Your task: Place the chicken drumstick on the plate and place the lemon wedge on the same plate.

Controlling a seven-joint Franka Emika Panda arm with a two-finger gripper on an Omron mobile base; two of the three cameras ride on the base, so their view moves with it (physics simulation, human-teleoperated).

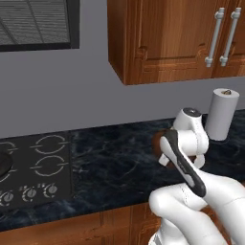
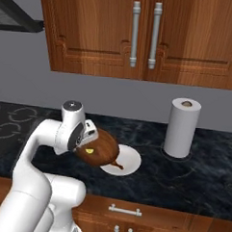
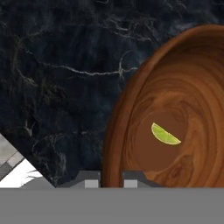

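I count one bowl [image 2: 99, 148], one plate [image 2: 127, 162], one lemon wedge [image 3: 164, 134], one drumstick [image 2: 117, 164] and one paper towel roll [image 2: 181, 127], all but the bowl and wedge on the dark counter [image 2: 206, 175].

The plate lies just right of the bowl, partly tucked behind its rim. The drumstick shows as a small brown piece on the plate, at the bowl's edge. The wedge lies inside the bowl, near the bottom. The roll stands well right of the bowl.

From the hand view the gripper [image 3: 109, 181] is at the bowl's near rim, jaws closed on it, holding the bowl.

The right base view shows plate and drumstick. The left base view has a cooktop [image 1: 28, 167] well left of the bowl.
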